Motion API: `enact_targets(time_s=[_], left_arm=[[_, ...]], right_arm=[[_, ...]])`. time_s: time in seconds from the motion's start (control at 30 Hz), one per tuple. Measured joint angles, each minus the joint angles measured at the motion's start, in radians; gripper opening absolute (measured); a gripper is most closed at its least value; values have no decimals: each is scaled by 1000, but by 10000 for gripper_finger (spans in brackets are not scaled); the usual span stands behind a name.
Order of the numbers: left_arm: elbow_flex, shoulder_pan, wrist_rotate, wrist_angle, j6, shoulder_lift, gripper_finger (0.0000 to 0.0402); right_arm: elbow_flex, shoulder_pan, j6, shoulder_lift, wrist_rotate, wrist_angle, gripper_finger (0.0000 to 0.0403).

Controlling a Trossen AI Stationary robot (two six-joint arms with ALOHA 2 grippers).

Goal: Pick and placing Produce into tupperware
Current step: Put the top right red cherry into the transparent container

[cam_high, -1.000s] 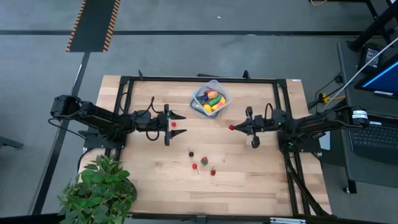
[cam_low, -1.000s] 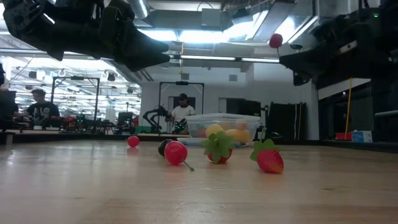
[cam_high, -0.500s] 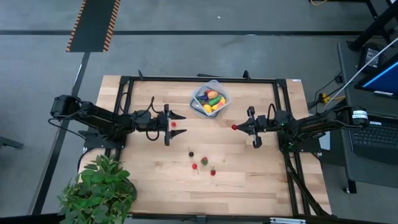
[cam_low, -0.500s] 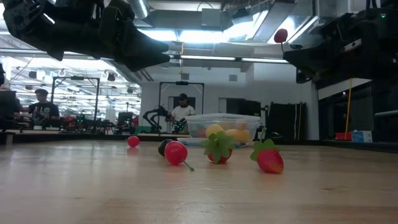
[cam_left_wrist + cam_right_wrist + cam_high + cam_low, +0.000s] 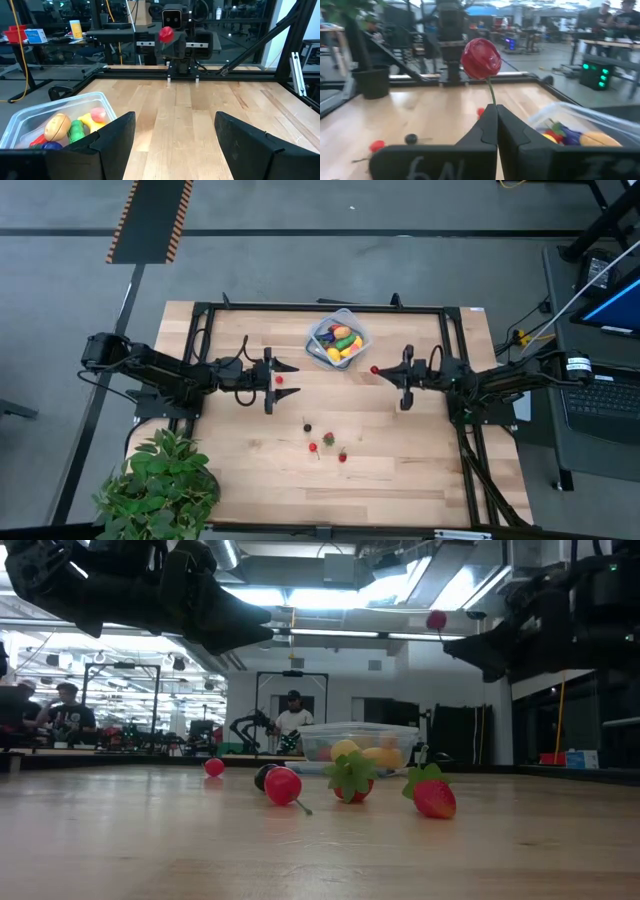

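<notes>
Right gripper pinched shut on thin stem of small red toy cherry, aloft beside clear bluish plastic tupperware.
Looks light, rigid, glossy; stem grip may swivel. Left gripper open, hovering over a small red berry on the wooden table; other loose produce sits mid-table.

The right tool is pinched shut on the thin green stem of a red cherry, which stands up above the fingertips, clear of the wooden bench. Just beside the tool sits the clear tupperware, holding a purple eggplant, a yellow piece and a red piece. On the bench lie a red berry, a dark berry and another small red berry just past the fingers. The left arm faces from the far edge. A dark plant pot stands near a far corner. People work at desks beyond.
</notes>
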State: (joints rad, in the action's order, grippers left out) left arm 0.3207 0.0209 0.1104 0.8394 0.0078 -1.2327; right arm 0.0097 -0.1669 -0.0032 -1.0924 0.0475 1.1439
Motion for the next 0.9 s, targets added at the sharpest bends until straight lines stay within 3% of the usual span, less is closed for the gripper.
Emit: enact_targets(time_s=[0.4,0.7,0.9], left_arm=[[0,0,0,0,0,0,267],[0,0,0,0,1,0,267],[0,0,0,0,1,0,267]], right_arm=[[39,0,-6,0,-109,-77,0],[178,-2,-54,0,-171,-380,0],[319,-10,-109,-1,-173,-697,0]])
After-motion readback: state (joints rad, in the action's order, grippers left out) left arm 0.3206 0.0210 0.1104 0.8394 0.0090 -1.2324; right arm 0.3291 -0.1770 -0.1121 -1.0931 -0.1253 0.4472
